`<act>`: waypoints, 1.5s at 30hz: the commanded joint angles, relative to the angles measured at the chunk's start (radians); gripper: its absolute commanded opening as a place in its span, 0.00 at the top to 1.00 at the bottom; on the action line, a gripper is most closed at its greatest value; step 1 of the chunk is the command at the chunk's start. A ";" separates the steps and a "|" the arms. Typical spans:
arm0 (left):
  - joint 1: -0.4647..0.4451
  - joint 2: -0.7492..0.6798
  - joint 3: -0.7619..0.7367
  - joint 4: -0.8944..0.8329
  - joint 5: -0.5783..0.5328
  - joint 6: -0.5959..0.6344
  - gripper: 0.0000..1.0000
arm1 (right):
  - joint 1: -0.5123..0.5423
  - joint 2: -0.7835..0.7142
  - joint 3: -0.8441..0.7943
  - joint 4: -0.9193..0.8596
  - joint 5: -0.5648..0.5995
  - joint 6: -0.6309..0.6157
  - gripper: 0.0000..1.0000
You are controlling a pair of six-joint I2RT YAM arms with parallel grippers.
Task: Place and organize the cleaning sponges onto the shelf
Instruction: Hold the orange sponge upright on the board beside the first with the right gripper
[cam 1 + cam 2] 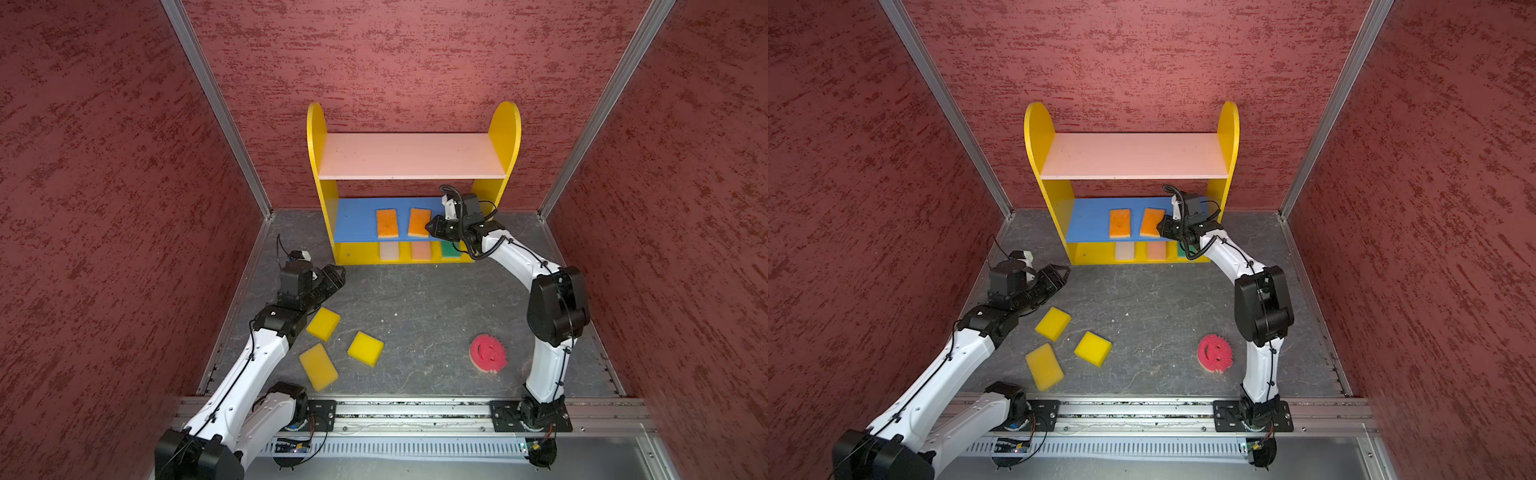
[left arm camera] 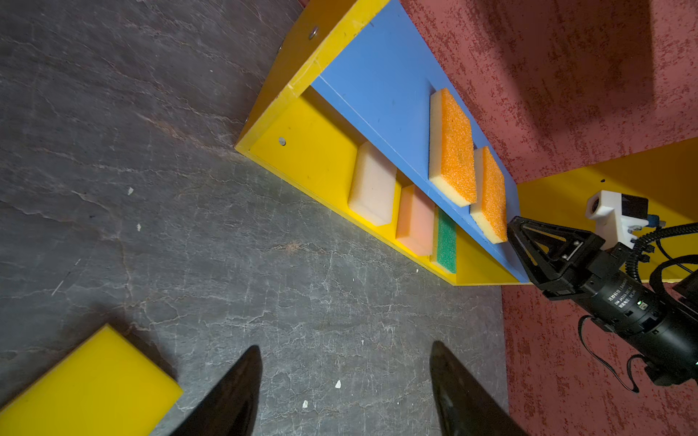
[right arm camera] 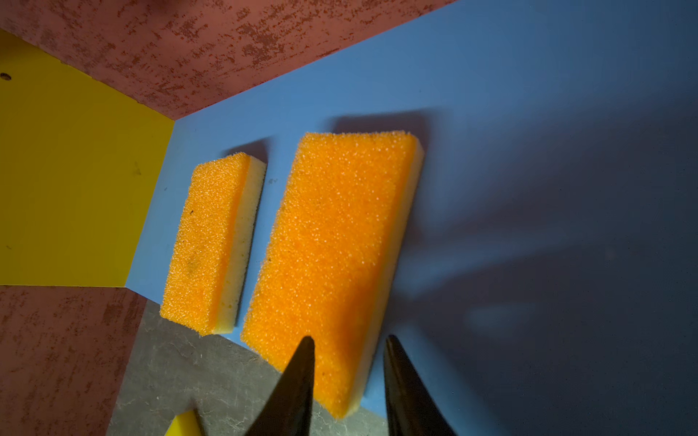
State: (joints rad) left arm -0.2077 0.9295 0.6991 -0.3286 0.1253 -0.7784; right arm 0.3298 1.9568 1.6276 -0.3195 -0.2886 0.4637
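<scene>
The shelf (image 1: 505, 124) stands against the back wall. Two orange sponges (image 1: 387, 223) (image 1: 419, 222) lie on its blue middle board. Cream (image 1: 389, 251), peach (image 1: 421, 250) and green (image 1: 449, 249) sponges sit on the bottom board. My right gripper (image 3: 350, 337) is closing at the front end of the right orange sponge (image 3: 332, 245), which rests on the board and overhangs its edge. Three yellow sponges (image 1: 323, 323) (image 1: 365, 348) (image 1: 318, 366) and the round pink smiley one (image 1: 488, 353) lie on the floor. My left gripper (image 2: 346, 345) hovers open over bare floor beside a yellow sponge (image 2: 87, 381).
Red textured walls close in the left, right and back sides. The pale pink top board (image 1: 411, 156) holds nothing. A metal rail (image 1: 415, 409) with both arm bases runs along the front edge of the grey floor (image 1: 415, 299).
</scene>
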 commanded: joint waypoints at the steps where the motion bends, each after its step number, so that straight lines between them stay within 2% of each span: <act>1: -0.003 -0.001 -0.017 0.022 -0.009 -0.004 0.30 | -0.007 0.029 0.035 0.007 -0.001 -0.003 0.73; 13: -0.009 0.012 -0.013 0.026 -0.007 -0.005 0.30 | -0.006 0.038 0.029 0.043 0.042 -0.033 0.90; 21: -0.012 0.017 -0.012 0.029 -0.011 -0.006 0.30 | -0.006 0.040 0.040 0.050 0.042 -0.064 0.90; 45: -0.039 0.031 0.003 0.033 -0.026 -0.007 0.30 | -0.005 -0.025 -0.031 0.071 0.032 -0.026 0.89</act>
State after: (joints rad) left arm -0.2417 0.9623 0.6991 -0.3141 0.1127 -0.7891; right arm 0.3298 1.9709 1.6073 -0.2543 -0.2722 0.4355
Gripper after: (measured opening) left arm 0.699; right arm 0.110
